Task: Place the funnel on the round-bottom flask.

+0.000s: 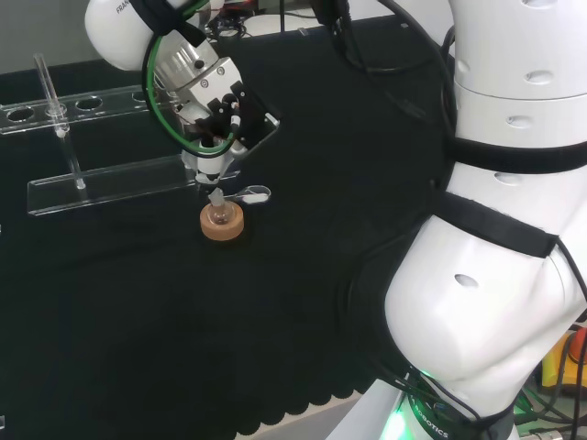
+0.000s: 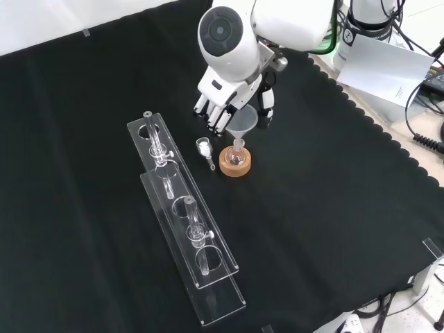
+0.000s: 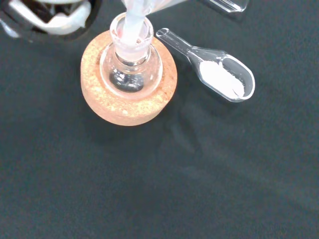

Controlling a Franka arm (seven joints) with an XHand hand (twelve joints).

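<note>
Black cloth lies beneath my hand (image 2: 223,104), whose fingers are at the funnel (image 2: 244,119). Directly below, its stem is entering the flask (image 3: 130,67) neck on the cork ring (image 3: 128,82). Seating step: next I judge lowering, then releasing.

Funnel (image 3: 133,22): cone cut off by the wrist view's edge, stem blurred above the flask (image 3: 130,69) neck. Hand (image 2: 220,104): back and fingers visible in the front view; grip on the funnel cannot be told.
</note>
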